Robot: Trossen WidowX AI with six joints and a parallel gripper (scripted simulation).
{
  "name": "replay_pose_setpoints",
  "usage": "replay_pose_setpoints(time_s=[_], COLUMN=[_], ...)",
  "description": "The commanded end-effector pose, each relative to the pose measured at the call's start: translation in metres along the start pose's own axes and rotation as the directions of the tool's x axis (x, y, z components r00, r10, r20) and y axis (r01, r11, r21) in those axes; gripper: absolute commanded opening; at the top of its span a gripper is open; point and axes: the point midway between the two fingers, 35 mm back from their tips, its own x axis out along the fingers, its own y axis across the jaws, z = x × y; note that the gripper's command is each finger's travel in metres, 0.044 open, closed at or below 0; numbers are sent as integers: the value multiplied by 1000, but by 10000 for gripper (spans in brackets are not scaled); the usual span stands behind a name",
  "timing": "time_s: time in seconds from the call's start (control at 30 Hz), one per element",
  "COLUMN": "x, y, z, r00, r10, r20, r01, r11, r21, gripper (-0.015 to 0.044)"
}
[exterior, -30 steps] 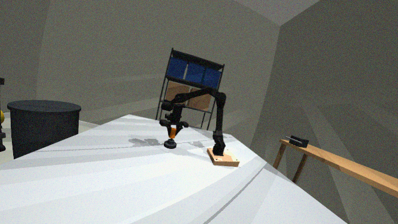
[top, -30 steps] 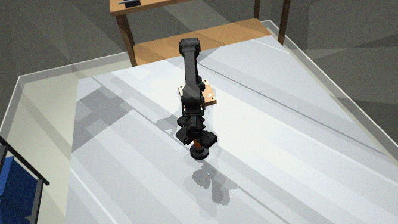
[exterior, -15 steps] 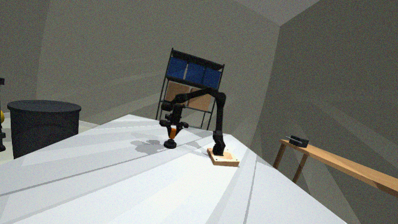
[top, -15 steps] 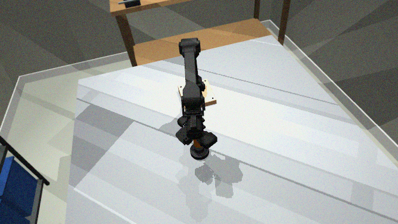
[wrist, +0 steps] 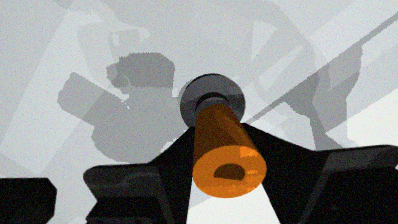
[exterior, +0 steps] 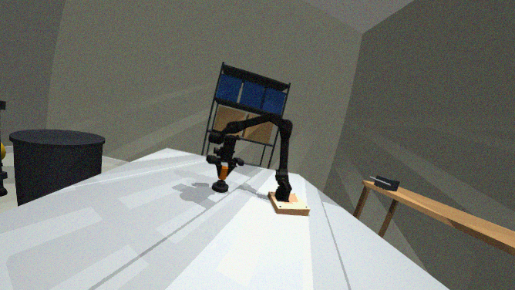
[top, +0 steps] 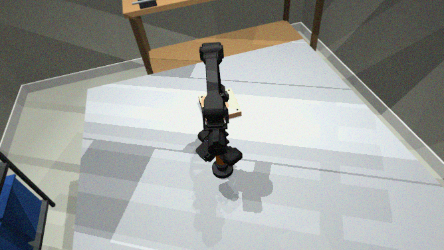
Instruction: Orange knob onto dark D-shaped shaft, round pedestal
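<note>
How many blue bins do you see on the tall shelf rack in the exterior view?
3: left, middle and right, side by side below the top board; none seems hidden.

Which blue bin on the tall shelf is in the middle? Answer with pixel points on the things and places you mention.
The blue bin (exterior: 252, 94) with a blue bin on each side of it, in the exterior view; the other two sit at the row's ends.

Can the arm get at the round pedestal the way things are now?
Probably yes: the arm already holds the orange knob over the round pedestal, and nothing else appears to block the way.
</note>
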Motion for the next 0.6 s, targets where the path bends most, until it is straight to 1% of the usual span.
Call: replay_pose_setpoints(time_s=[0.0, 0.13, 0.3, 0.57], x=[-4, -5, -4, -2], y=[0, 0, 1, 1], z=[0, 0, 1, 0], r00=[1000, 1000, 1000, 1000], r10=[1, 1, 1, 1], r20=[2, 2, 2, 2], r01=[-1, -1, -1, -1], r11=[1000, 1000, 979, 977], r21=[6, 31, 204, 214], gripper=[0, 0, 0, 0])
